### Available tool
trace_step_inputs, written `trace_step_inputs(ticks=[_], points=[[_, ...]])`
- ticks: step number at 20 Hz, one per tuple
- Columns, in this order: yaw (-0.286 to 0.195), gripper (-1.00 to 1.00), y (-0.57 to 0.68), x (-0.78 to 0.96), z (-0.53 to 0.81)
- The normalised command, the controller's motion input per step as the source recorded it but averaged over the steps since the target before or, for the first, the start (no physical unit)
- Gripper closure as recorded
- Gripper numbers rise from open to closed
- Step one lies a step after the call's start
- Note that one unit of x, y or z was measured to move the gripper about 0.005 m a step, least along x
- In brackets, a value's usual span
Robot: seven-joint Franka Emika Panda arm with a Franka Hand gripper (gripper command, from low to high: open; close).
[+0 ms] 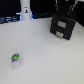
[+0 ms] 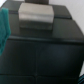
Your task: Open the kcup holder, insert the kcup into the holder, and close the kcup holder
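- We find the kcup holder (image 1: 63, 26) at the far right of the table (image 1: 45, 55) in the exterior view, a black box with two grey front panels stacked one above the other; both look flush, so we judge it not yet opened.
- The kcup (image 1: 16, 58) sits on the table at the near left, well apart from the holder, green top up.
- A tall white bottle-shaped object (image 1: 25, 10) stands at the far left; not part of the task.
- The gripper (image 1: 65, 7) hangs just above the holder. Its fingers are too dark and blurred against the box: we cannot tell whether they are spread or pressed together.
- The wrist view shows the holder's black surface close up and one grey panel (image 2: 36, 18).
- Step in hand, as we judge: approaching the holder to open it.
- The next move calls for catching a panel edge and pulling it outward without dragging the whole box.
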Motion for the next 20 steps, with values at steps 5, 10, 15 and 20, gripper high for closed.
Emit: trace_step_inputs(ticks=[5, 10, 15, 20], points=[[-0.124, -1.0, 0.21, -0.29, -0.46], [-0.092, -1.0, 0.14, -0.31, -0.42], [-0.04, -1.0, 0.07, -0.37, -0.42], [-0.042, -1.0, 0.11, -0.41, -0.37]])
